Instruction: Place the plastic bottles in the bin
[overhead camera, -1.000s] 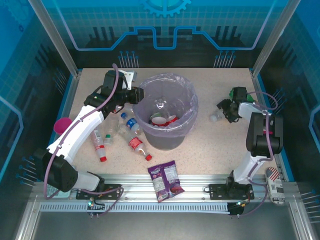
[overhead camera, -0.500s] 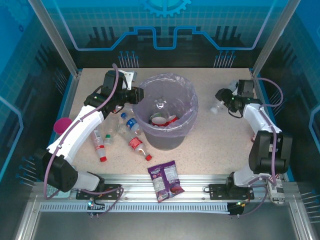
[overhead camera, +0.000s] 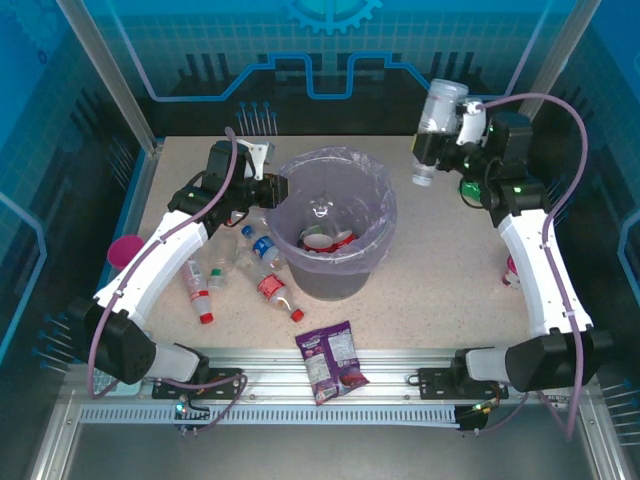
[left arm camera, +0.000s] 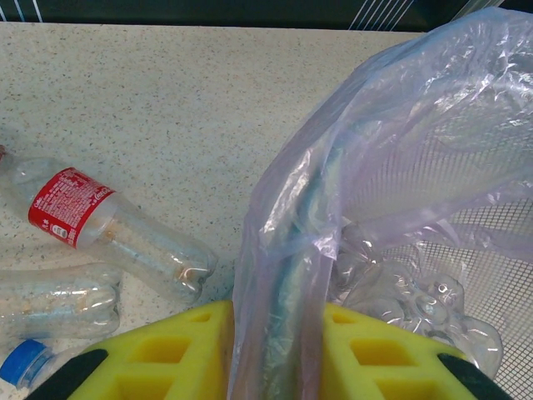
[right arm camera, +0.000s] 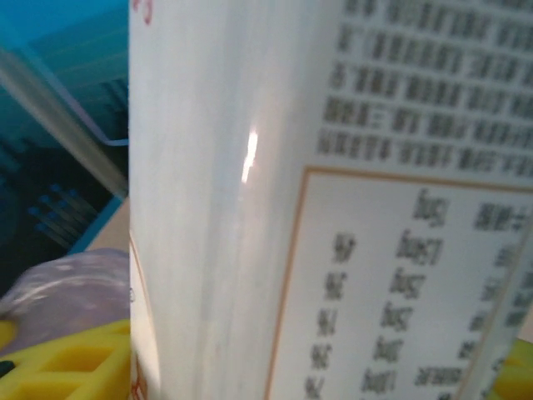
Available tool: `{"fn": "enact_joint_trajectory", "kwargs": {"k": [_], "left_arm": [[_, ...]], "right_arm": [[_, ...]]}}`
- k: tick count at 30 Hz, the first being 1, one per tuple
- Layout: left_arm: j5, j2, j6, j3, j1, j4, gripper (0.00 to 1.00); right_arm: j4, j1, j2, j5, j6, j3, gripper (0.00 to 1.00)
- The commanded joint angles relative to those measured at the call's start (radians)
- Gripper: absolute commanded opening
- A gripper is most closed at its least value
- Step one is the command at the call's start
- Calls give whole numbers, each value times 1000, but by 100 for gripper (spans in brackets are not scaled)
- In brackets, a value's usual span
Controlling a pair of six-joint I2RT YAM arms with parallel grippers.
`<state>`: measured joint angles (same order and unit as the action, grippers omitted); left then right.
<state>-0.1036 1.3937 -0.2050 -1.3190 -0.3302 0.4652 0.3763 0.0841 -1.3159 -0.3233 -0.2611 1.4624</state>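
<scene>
1. My left end effector (overhead camera: 272, 190) is closed on the left rim of the round grey bin with a lavender plastic liner (overhead camera: 381, 215); its yellow fingers (left arm camera: 179, 350) pinch the liner between them.
2. My right end effector (overhead camera: 456, 135) grips a clear plastic bottle with a white label (overhead camera: 437, 125), raised above the speckled counter (overhead camera: 440, 270), to the right of the bin and apart from it.
3. The white label (right arm camera: 400, 167) carries rows of dark print and an orange-framed table, too blurred to read.
4. Left of the bin lie a red-labelled clear bottle (left arm camera: 79, 212), white lettering illegible, and a blue-labelled bottle (overhead camera: 262, 247).
5. Red-labelled bottles (overhead camera: 325, 238) lie inside the bin.
</scene>
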Motion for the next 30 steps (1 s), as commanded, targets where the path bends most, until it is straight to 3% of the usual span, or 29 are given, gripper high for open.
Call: {"fn": "enact_joint_trajectory", "kwargs": {"k": [1,12,20,30], "left_arm": [[-19,-14,-3,17,12,7,30],[-16,-19,-4,18,12,6,30],[-20,-16,-4,21,12,4,30],[-18,-19,-5,21,12,3,30]], "right_arm": [[59,108,-6,-82,116,80,61],[147,443,-174,-72,258,185,60],[170,515,-203,-82,274,105,59],[217,526,-246,-79,272,43,61]]}}
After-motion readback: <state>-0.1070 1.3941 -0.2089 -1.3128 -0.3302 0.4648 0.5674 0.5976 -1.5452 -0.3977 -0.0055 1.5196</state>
